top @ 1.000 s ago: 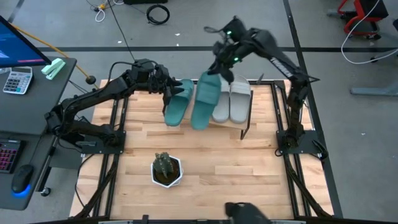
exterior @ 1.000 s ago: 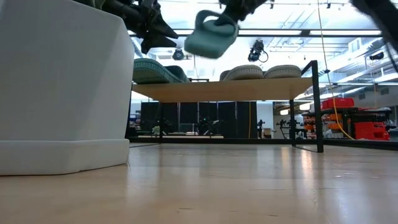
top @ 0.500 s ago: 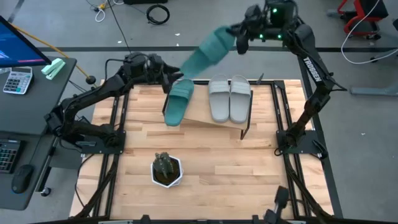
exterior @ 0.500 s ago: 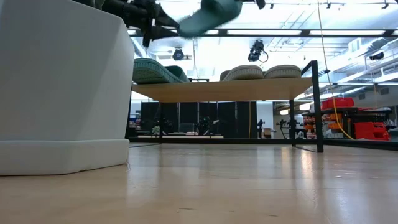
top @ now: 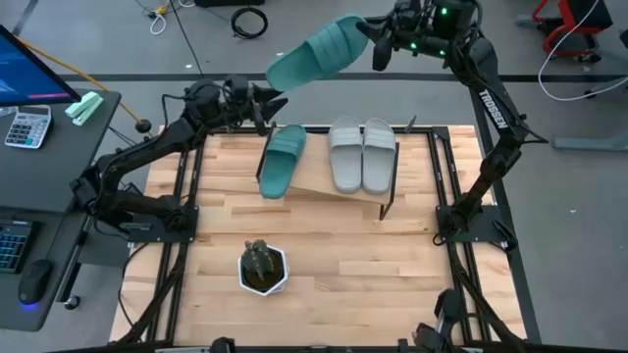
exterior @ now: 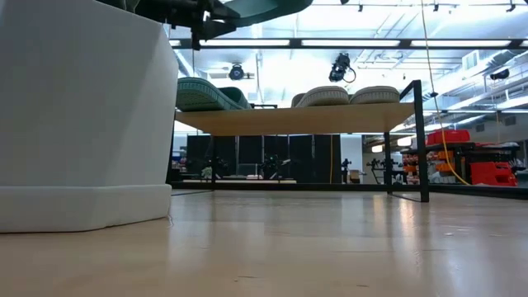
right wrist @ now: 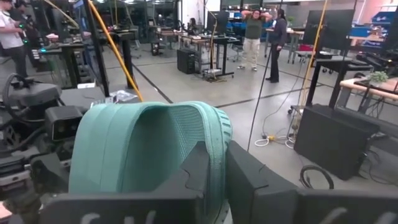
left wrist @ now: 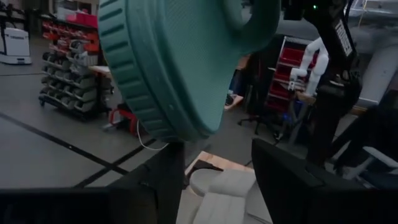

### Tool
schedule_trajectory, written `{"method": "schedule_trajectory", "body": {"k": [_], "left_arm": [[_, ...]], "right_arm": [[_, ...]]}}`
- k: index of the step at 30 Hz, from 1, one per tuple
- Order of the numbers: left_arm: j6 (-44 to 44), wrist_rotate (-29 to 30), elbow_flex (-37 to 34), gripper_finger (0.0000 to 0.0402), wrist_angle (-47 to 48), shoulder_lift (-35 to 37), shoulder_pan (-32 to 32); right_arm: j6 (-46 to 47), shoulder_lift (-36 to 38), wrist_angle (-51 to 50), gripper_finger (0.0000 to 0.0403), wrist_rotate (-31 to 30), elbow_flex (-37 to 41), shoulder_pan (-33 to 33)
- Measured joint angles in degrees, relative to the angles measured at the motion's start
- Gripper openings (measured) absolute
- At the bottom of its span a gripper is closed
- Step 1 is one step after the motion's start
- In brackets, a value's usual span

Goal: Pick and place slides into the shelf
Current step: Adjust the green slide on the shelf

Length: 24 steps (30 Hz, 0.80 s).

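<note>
Aloft: right pincer [top: 377, 39] clamped on teal slide [top: 316, 53], held high beyond shelf [top: 324, 185], past counter [top: 324, 245] back edge. Left pincer [top: 263, 106] near shelf's left end, fingers [left wrist: 280, 180] parted, holding nothing. On shelf: second teal slide [top: 283, 161], grey pair [top: 362, 154] alongside. Plant [top: 262, 267] on counter front.

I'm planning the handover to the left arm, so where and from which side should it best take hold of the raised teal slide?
Probably the free heel end of the raised teal slide. The right gripper already clamps the strap end, and the slide's long body reaches out toward the left gripper, which waits open just under its tip. Coming up from below, with one finger on the sole and one on the footbed, suits its flat, thin edge.
</note>
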<state>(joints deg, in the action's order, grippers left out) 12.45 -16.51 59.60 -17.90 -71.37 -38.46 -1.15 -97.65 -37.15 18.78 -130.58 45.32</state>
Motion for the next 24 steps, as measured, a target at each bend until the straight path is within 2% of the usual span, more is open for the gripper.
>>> {"method": "schedule_trajectory", "body": {"k": [10, 16, 24], "left_arm": [[1.3, 0.4, 0.0, 0.0232, -3.9, 0.0, -2.3], [5.0, 1.4, 0.0, 0.0234, -7.5, 0.0, -4.4], [6.5, 1.9, 0.0, 0.0221, -7.6, 0.0, -5.4]], "right_arm": [[-0.1, 0.2, -0.1, 0.0034, 1.2, 0.0, 0.7], [0.4, 0.2, -0.1, 0.0034, 2.8, 0.0, 0.4], [0.4, 0.2, 2.8, 0.0034, 6.4, 0.0, -0.9]]}}
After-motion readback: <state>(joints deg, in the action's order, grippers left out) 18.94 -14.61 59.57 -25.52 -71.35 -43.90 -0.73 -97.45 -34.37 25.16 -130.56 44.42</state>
